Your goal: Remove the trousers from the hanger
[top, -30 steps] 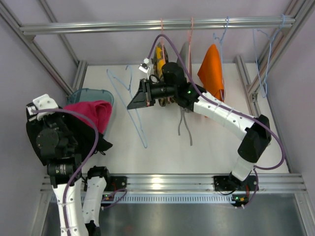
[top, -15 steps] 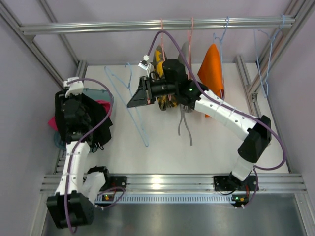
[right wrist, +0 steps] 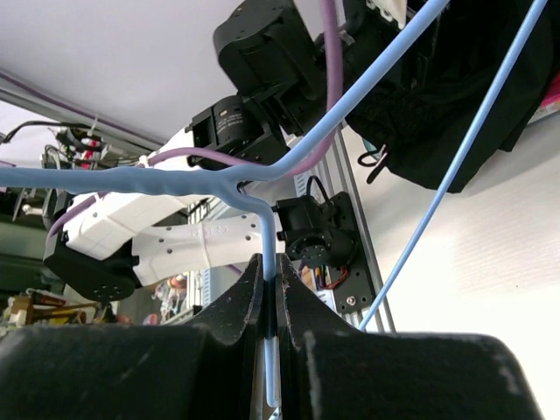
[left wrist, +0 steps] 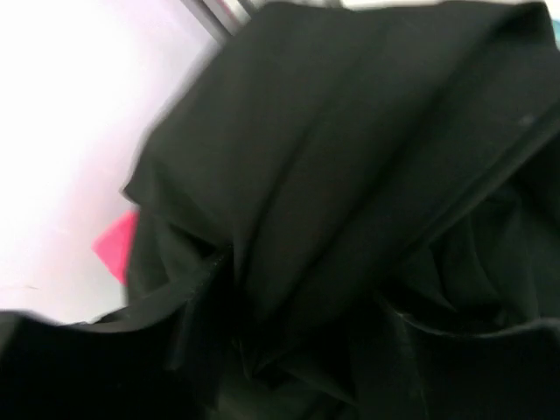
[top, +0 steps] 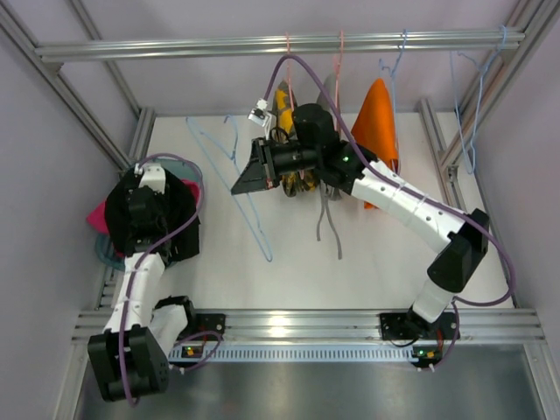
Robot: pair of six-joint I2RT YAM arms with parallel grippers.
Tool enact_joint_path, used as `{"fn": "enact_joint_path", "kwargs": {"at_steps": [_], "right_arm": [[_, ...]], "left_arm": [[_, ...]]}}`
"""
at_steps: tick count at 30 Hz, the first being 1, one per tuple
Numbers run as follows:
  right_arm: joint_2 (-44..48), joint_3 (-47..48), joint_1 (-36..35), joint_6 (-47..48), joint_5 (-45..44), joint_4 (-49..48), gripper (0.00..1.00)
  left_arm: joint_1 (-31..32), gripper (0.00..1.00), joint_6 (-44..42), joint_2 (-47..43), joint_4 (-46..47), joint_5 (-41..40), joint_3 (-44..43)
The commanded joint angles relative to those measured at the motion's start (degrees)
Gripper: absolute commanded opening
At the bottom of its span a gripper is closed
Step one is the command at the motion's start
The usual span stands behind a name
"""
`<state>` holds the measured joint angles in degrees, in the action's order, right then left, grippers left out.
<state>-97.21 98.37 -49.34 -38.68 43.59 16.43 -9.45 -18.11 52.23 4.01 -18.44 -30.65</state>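
Observation:
The black trousers [top: 181, 234] lie bunched over the teal bin [top: 105, 255] at the left table edge and fill the left wrist view [left wrist: 350, 175]. The pink trousers [top: 96, 214] peek out beneath them, a pink corner [left wrist: 118, 249] showing. My left gripper [top: 150, 214] sits down on the black cloth, its fingers hidden by it. My right gripper [top: 251, 171] is shut on the neck of the bare light blue hanger [top: 255, 226], held above the table middle. In the right wrist view the jaws [right wrist: 270, 271] pinch the blue wire [right wrist: 262, 179].
A top rail carries hangers with a yellow garment [top: 282, 105], a grey one [top: 326, 92] and an orange one [top: 378, 118]. Empty blue hangers [top: 468, 105] hang at the right. Grey straps dangle from the grey garment. Aluminium posts frame the sides.
My left arm has come down from a raised pose onto the bin, and the black trousers now cover the pink ones. The right gripper and hanger shifted slightly right.

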Motion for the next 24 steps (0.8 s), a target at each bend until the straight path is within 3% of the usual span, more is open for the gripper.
{"fn": "enact_joint_path", "kwargs": {"at_steps": [1,6,8,16,17,21,24], "right_arm": [[4.75,2.18,-0.14,4.3,-0.17,1.05,0.0],[5.8,2.88,-0.14,7.65,-0.26,4.22,0.0],[5.98,2.97,0.12,8.79,-0.26,5.63,0.0],[6.51,3.67,0.65,15.73,3.07,14.59,0.0],[6.24,4.02,0.91,16.26,3.34,15.64,0.0],[5.1,4.55,1.18,18.28,7.36,18.11,0.0],[3.79,4.12,1.18,18.37,13.15,18.55,0.0]], "left_arm": [[-0.39,0.61,3.34,-1.25,-9.52,4.37,-1.68],[-1.62,0.83,6.85,-6.51,-18.41,13.14,-9.66],[-1.8,0.99,6.94,-8.8,-23.31,21.46,-12.84],[-1.88,0.99,9.24,-17.06,-32.48,43.99,-25.41],[-1.88,0.97,7.14,-17.33,-33.53,46.27,-26.12],[-1.8,0.92,-3.94,-20.05,-41.78,71.18,-29.81],[-1.88,0.89,-10.01,-20.67,-43.56,80.54,-29.73]]}}
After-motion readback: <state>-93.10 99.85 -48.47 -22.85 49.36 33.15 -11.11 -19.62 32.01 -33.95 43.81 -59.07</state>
